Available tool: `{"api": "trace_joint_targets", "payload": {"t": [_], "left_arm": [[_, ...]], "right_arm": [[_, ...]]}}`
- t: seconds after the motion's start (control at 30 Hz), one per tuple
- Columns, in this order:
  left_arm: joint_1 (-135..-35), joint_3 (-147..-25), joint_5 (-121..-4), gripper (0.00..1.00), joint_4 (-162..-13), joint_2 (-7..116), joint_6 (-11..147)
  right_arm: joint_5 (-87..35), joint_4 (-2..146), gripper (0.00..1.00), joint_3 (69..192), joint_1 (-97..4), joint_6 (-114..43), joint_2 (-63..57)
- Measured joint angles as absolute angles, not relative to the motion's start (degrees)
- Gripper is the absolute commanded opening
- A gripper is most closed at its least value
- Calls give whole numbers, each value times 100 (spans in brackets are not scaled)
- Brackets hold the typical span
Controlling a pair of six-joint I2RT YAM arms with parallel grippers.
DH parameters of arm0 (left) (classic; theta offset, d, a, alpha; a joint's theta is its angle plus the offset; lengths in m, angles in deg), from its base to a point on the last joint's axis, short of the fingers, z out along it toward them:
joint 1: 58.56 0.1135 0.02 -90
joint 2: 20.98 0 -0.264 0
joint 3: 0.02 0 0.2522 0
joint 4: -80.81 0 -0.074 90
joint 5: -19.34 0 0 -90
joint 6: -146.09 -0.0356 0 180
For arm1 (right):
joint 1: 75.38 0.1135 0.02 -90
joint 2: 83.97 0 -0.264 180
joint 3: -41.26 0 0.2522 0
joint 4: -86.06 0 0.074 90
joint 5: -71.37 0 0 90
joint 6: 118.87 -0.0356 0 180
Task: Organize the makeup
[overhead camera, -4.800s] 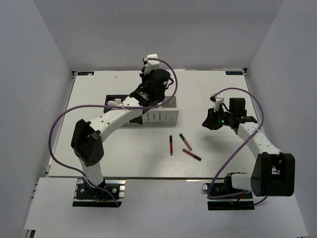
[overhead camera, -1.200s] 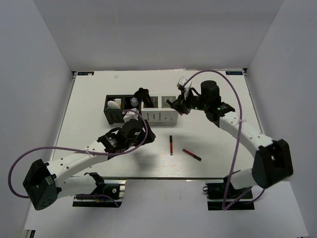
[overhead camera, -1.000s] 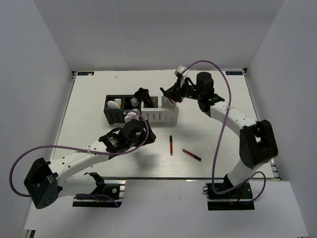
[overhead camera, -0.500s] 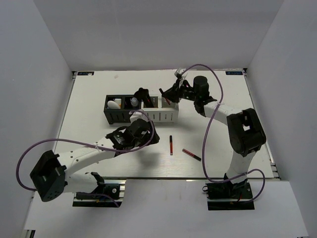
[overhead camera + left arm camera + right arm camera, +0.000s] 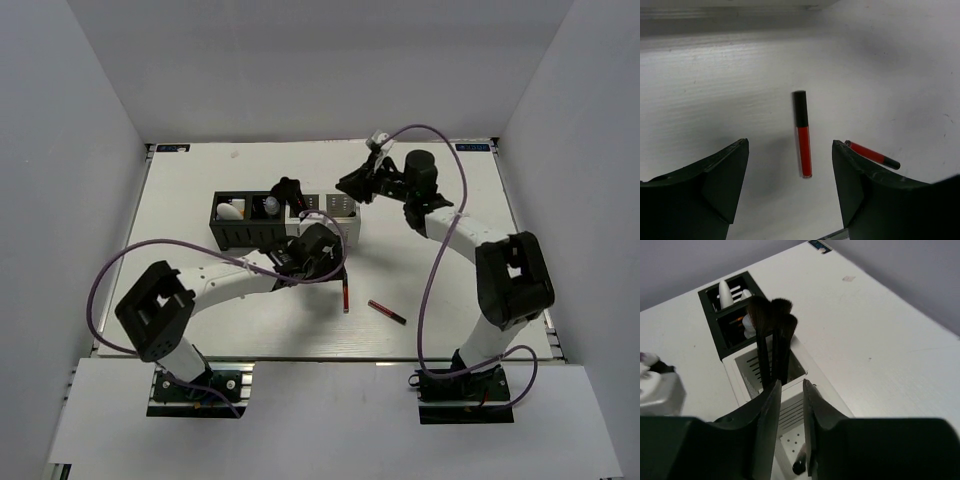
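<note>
Two thin red sticks lie on the table: one (image 5: 802,135) (image 5: 345,292) straight below my left gripper (image 5: 790,145) (image 5: 337,263), which hangs open just above it, the other (image 5: 872,155) (image 5: 386,312) to its right. My right gripper (image 5: 791,384) (image 5: 349,188) hovers over the white slotted box (image 5: 740,375) (image 5: 330,236), jaws a narrow gap apart with nothing between them. A black-capped stick (image 5: 799,465) lies in the compartment underneath. Black brushes (image 5: 774,335) (image 5: 288,190) stand in the neighbouring compartment. The black box (image 5: 710,300) (image 5: 235,236) holds the white oval (image 5: 726,292) (image 5: 231,211).
The two boxes stand side by side in the middle of the table. Something orange (image 5: 740,320) shows inside the black box. The left arm's purple cable (image 5: 130,255) loops over the table's left half. The table's far edge (image 5: 320,143) runs behind the boxes.
My left gripper has swung right along the front of the boxes to above the near red stick, its jaws opened wide. The right gripper has moved left and up to over the white box.
</note>
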State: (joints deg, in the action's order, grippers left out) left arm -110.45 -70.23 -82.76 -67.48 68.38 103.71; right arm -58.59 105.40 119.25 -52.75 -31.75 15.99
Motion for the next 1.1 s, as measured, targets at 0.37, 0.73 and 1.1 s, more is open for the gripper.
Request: {"api": "trace_joint_targets", "payload": {"t": [0.37,0.73,1.1], "left_arm": [[-11174,-8164,-8219,61,-6483,8294,10310],[-11450,-9431,-8670,44,-5224,9415,10401],[-11542,-9755,-8866,10,-4671,9606,10504]], "right_arm": [[-5315,10062,24,10378,-6298,-3137,-571],[-5177,9231,25,9344,-6897,-2987,-1281],[-5225,9172,35,9331,-7124,-2993,-1308]]}}
